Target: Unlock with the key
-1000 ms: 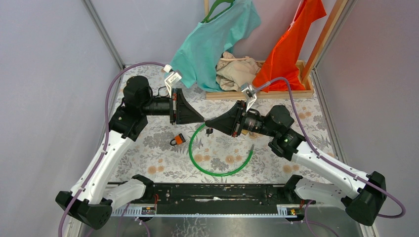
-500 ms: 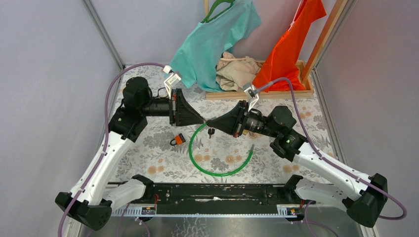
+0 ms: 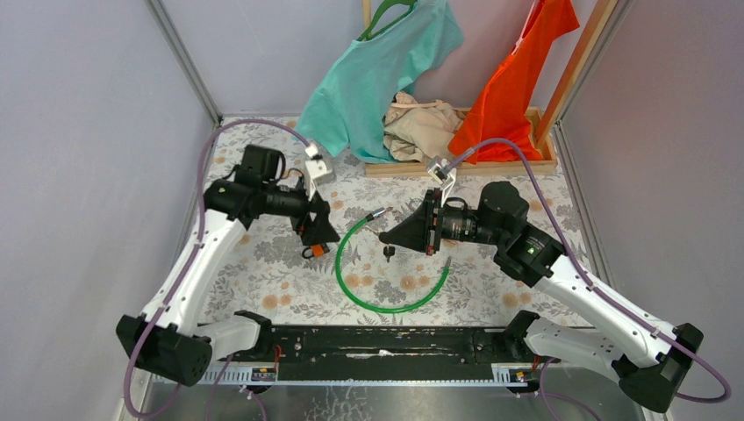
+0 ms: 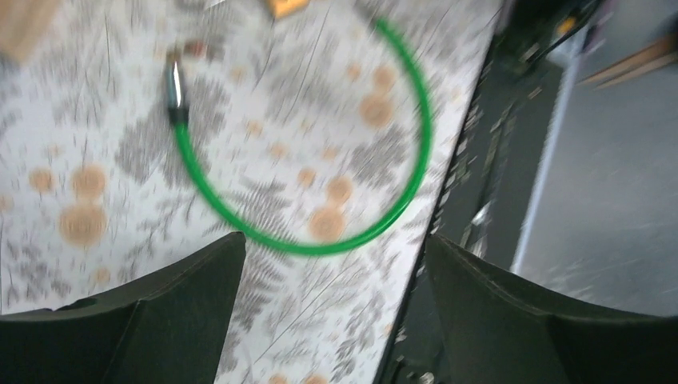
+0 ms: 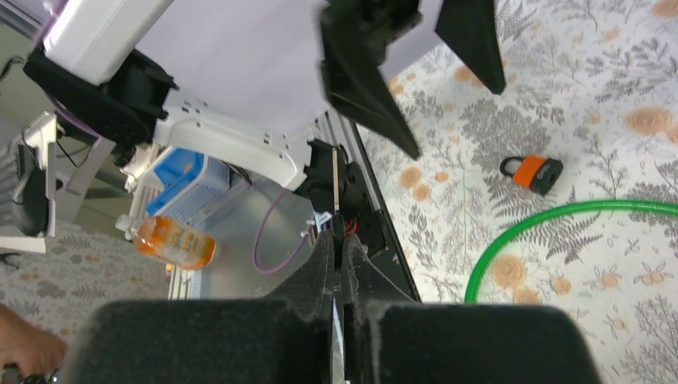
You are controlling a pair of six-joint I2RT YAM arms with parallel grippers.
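The right end effector (image 3: 387, 239) is closed on a small dark-headed metal key (image 3: 389, 254). The key hangs at its fingertips, above the floral-patterned tabletop (image 3: 263, 267) and inside the ring of a green plastic-coated cable loop (image 3: 390, 309). In the right wrist view the two fingers are pressed together, and a thin metal blade sticks out from between them.

The left end effector (image 3: 319, 237) is open, its black fingers (image 4: 184, 304) spread wide with nothing between them. In the top view it hangs just over a small padlock with an orange body and a black shackle (image 3: 314, 251). It does not touch the padlock. The padlock lies flat on the tabletop just outside the left side of the green loop. It is apart from the key, with the cable running between them.

The blurred left wrist view looks down on the loop and on the cable's metal end piece (image 4: 173, 84), with only an orange corner of something else at the top edge.

A teal shirt (image 3: 377, 70) and an orange shirt (image 3: 518, 79) hang at the far edge.
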